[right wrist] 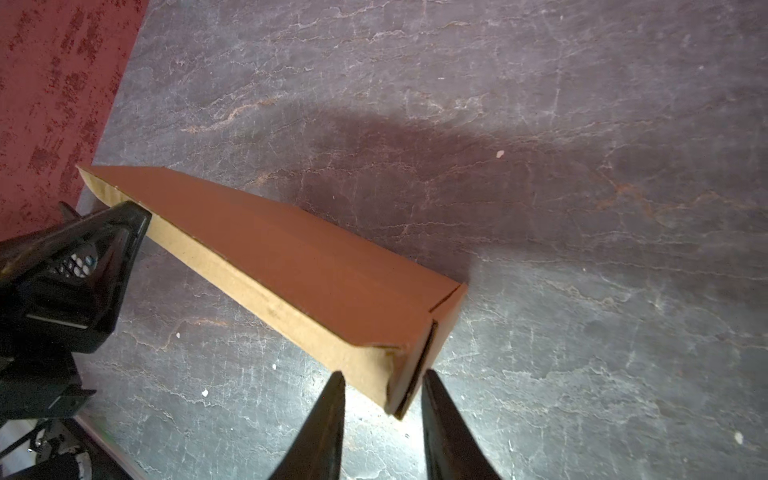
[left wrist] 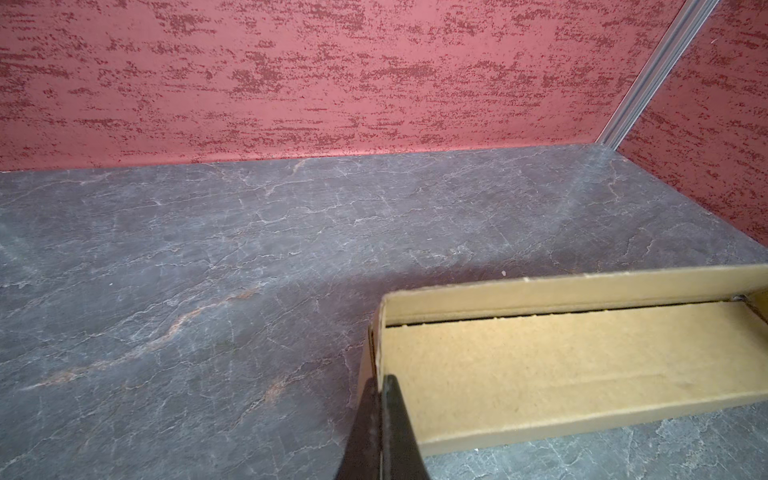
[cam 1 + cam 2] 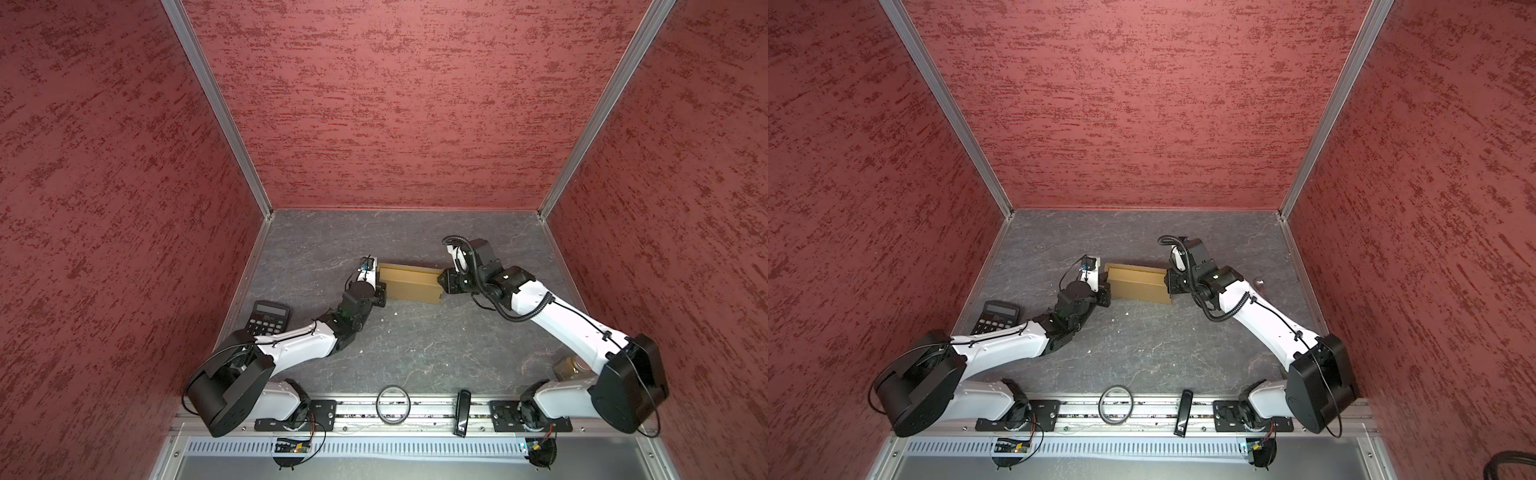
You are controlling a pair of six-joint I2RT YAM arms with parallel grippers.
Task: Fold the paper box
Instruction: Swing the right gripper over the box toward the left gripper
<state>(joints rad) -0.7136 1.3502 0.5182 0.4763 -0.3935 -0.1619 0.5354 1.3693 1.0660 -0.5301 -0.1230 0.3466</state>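
The paper box [image 3: 411,284] [image 3: 1138,284] is a long, shallow tan cardboard tray held up above the middle of the table in both top views. My left gripper [image 3: 381,286] [image 2: 380,384] is shut on the box's left end wall, one finger inside and one outside. The left wrist view shows the open inside of the box [image 2: 561,365] with its long walls up. My right gripper [image 3: 441,286] [image 1: 384,376] is at the right end. Its fingers [image 1: 332,399] stand open astride the end wall of the box [image 1: 291,266], with a gap showing.
A black calculator [image 3: 268,318] lies at the left, partly under the left arm. A dark ring [image 3: 393,404] and a black stick-shaped object [image 3: 462,411] rest on the front rail. A brownish jar [image 3: 571,368] sits under the right arm. Red walls close three sides.
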